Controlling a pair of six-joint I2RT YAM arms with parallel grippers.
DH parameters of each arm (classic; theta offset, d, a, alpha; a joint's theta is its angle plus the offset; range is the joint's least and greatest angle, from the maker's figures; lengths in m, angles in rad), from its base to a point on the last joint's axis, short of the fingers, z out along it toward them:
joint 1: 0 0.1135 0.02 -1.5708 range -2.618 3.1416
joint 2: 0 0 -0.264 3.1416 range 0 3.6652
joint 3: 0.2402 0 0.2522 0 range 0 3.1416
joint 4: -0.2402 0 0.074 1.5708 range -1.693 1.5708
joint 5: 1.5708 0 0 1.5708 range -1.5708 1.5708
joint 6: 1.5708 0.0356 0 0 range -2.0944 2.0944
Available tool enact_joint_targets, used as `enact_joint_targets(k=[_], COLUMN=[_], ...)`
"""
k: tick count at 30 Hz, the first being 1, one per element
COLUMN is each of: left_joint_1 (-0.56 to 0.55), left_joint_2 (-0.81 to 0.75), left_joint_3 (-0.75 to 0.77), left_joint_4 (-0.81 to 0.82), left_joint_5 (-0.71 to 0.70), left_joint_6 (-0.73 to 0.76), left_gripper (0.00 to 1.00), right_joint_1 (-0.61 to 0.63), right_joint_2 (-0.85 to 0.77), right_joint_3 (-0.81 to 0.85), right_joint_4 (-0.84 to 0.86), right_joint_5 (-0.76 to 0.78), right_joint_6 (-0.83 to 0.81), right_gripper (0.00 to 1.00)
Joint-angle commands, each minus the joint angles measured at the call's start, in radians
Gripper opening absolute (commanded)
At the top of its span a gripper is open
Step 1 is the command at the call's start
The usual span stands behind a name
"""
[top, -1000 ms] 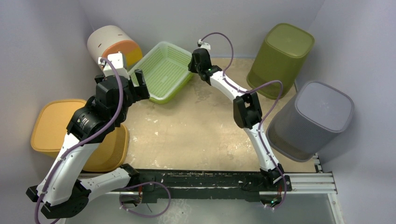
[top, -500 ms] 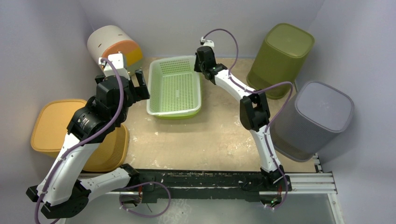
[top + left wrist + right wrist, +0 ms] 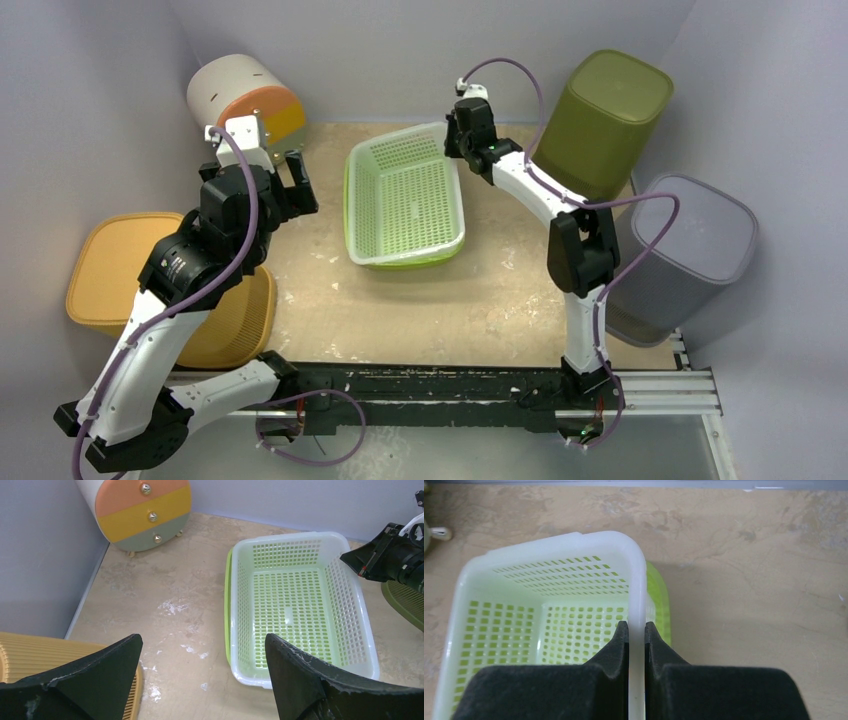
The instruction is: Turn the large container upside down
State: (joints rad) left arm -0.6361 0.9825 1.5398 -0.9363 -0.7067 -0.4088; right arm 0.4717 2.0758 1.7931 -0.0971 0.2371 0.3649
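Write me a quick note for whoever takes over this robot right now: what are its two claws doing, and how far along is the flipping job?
Right gripper: shut on the rim of the mesh basket, near its far right corner.
Left gripper: open, empty, to the left of the basket, not touching it.
Basket: open side up, its gripped side being lifted.
Done: rim grip taken.
Left: the whole flip; the basket must end open side down.
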Motion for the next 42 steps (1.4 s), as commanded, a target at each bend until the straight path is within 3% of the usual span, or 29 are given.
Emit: enact_joint_targets(k=[1,11,28,42], left_joint_1=[-0.002,-0.003,-0.002,-0.002], left_joint_2=[-0.011,-0.019,-0.038,-0.051], left_joint_3=[0.021,0.05,0.063,0.051], left_joint_4=[0.023,0.008,0.005,0.013], left_joint_5=[-0.02,-0.033,-0.024,-0.025], left_joint_6=[-0.012,-0.011,-0.018,-0.013], left_gripper=[0.9,0.9,0.9,0.9], right_joint_1=[0.008,0.008,0.007,0.008], right_joint_2=[-0.091,-0.207,-0.42,-0.488], right_joint_3=[0.063,0.168,0.23,0.307], right_joint_4=[0.032,0.0,-0.156,-0.252], right_joint_5=[-0.117,-0.172,0.013,0.226], right_joint_6=[-0.085,-0.123,-0.287,-0.476], right_gripper=[0.0,0.0,0.0,0.0])
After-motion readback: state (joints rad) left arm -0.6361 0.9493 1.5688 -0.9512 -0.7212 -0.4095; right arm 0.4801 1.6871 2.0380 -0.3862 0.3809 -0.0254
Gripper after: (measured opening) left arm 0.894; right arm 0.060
